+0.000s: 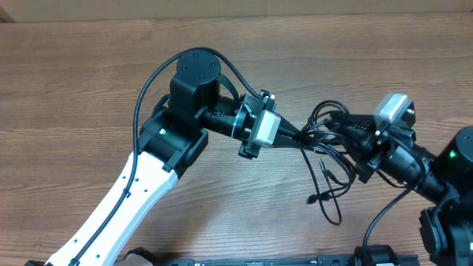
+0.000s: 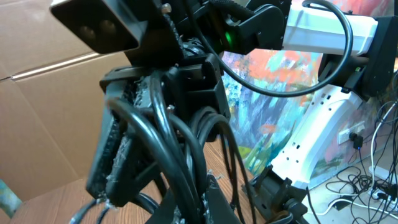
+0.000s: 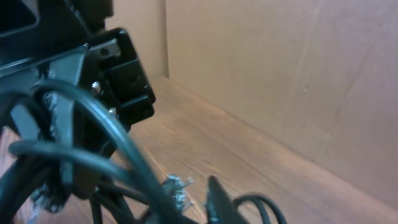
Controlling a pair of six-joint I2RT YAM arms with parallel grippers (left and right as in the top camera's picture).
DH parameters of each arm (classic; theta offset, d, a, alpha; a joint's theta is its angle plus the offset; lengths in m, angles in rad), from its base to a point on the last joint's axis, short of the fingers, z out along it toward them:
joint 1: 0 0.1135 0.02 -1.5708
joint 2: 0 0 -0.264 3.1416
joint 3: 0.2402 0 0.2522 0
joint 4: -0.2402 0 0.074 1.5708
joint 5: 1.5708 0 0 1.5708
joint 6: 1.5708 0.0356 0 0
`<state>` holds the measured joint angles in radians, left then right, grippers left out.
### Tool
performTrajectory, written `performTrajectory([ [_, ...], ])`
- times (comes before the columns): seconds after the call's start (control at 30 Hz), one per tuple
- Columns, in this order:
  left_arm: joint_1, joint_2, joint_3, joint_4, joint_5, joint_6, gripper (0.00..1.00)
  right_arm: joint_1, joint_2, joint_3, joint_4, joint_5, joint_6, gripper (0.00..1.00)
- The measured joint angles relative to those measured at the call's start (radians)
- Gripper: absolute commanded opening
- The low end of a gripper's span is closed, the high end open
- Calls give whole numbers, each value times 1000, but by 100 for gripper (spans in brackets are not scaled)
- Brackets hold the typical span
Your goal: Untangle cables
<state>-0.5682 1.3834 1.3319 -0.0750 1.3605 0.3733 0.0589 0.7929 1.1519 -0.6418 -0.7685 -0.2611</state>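
Wood-grain table fills the overhead view, grain running from 9 to 3 o'clock. A pale cardboard strip lies along the 12 o'clock edge. Left wrist view: tan cardboard panels from 8 to 11 o'clock, a light seam slanting across them. A painted backdrop in reds, blues and greens sits right of centre. Loose floor wires, white and dark, are heaped at 4 o'clock. Right wrist view: a cardboard wall spans 12 to 4 o'clock and meets the tabletop along a slanting line toward 5 o'clock.
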Motion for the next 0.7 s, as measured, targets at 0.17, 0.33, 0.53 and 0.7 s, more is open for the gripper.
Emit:
performTrajectory([
  [0.17, 0, 0, 0, 3, -26, -37, 60, 1, 2, 0, -2, 113, 74, 4],
  [0.33, 14, 0, 0, 1, -50, -107, 100, 1, 6, 0, -4, 361, 218, 4],
  [0.53, 59, -2, 0, -15, -231, -343, 100, 0, 8, 0, -4, 462, 277, 4],
  [0.7, 59, -2, 0, -18, -319, -517, 100, 0, 8, 0, -3, 477, 295, 4],
])
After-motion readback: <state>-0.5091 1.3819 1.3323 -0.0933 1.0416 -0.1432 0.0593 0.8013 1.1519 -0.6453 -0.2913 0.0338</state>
